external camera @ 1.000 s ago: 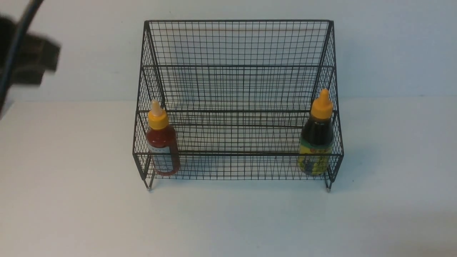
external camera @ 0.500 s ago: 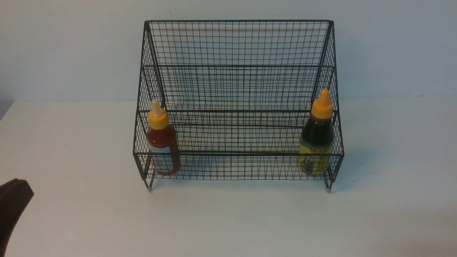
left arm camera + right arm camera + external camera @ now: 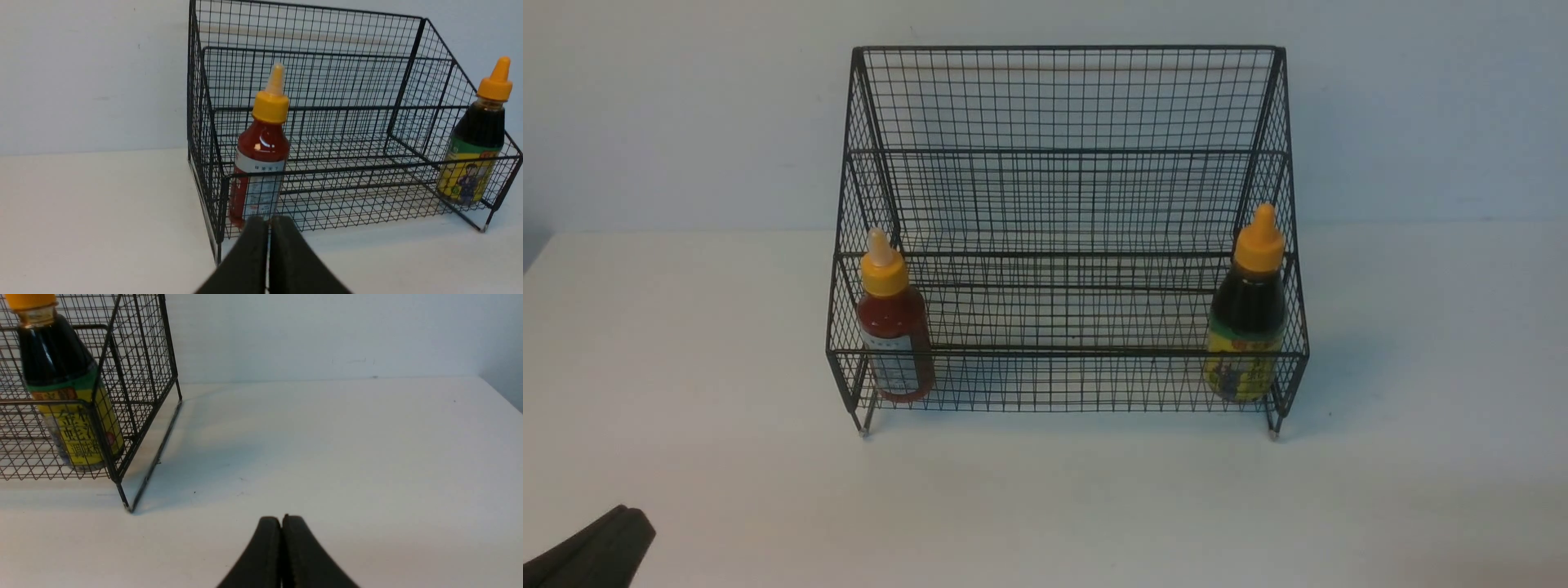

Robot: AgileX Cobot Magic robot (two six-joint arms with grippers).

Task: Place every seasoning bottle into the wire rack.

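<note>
Here the left gripper and right gripper sit pressed together, empty, low in their frames. Centre frame, the black wire-mesh rack holds the red sauce bottle lower-left, dark sauce bottle lower-right. Task looks complete; next, only parking.

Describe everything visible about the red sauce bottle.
The red sauce bottle is a small clear squeeze bottle of red sauce with a yellow-orange cap, a whitish nozzle tip and a white printed label. It stands upright, capped, on the lower tier of the wire rack, in its left front corner behind the mesh. Neither gripper touches it.
</note>
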